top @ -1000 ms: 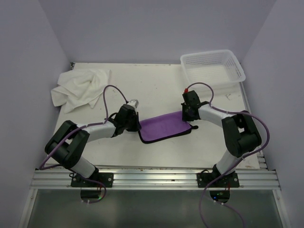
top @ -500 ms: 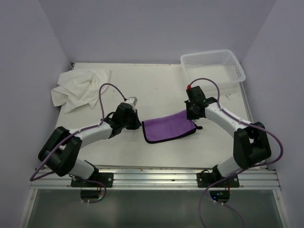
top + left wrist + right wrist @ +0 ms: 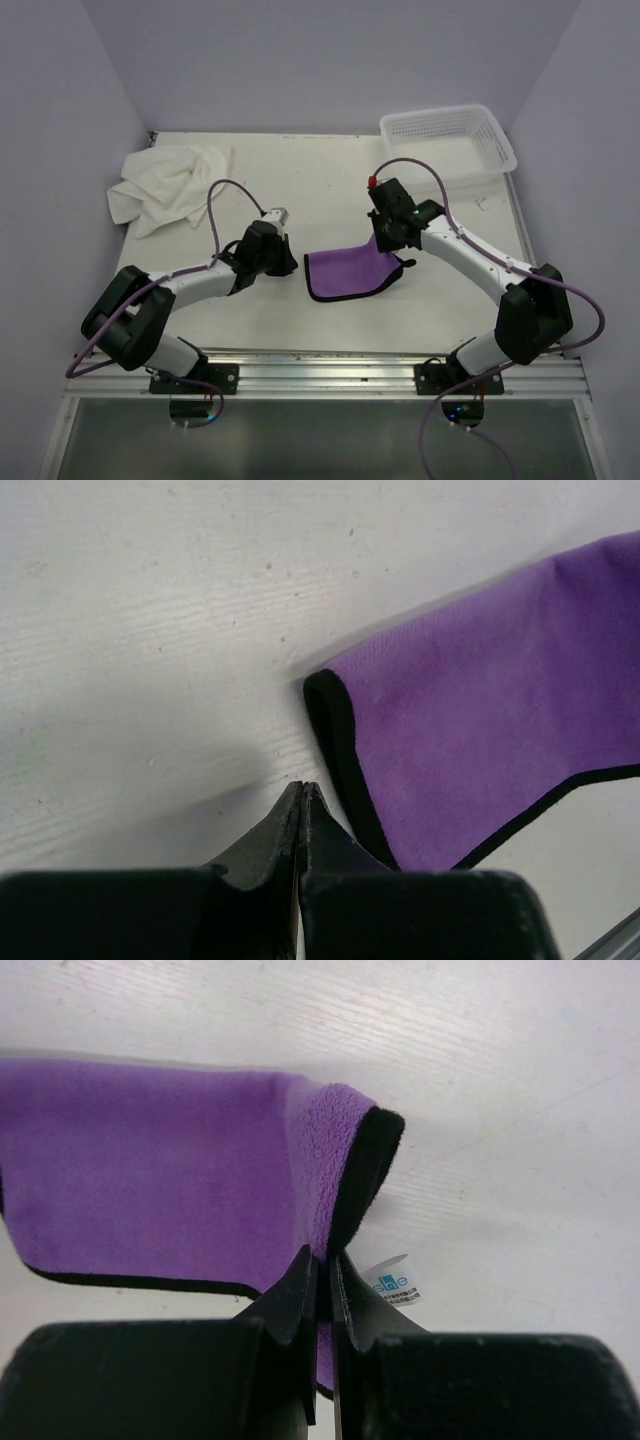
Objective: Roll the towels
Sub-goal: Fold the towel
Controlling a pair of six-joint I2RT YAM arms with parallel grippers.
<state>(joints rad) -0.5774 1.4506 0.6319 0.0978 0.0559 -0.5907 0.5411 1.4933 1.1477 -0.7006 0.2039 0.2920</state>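
The right gripper (image 3: 322, 1260) was pinched shut on the dark-edged right end of the purple towel (image 3: 345, 272), that end raised and folded over, with a white label (image 3: 398, 1282) beside the fingers. The left gripper (image 3: 300, 790) was closed on nothing, its tips just beside the towel's left corner. The purple towel lay mid-frame on the table (image 3: 300, 190), the white towel (image 3: 165, 185) crumpled upper left and the basket (image 3: 447, 140) upper right.

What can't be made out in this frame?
- Right wrist view: print on the purple towel's label, too small.
- Top view: right end effector's pinch, hidden under its own wrist.
- Left wrist view: towel's far side, cut off by the frame edge.
- Top view: white towel's layers, bunched.
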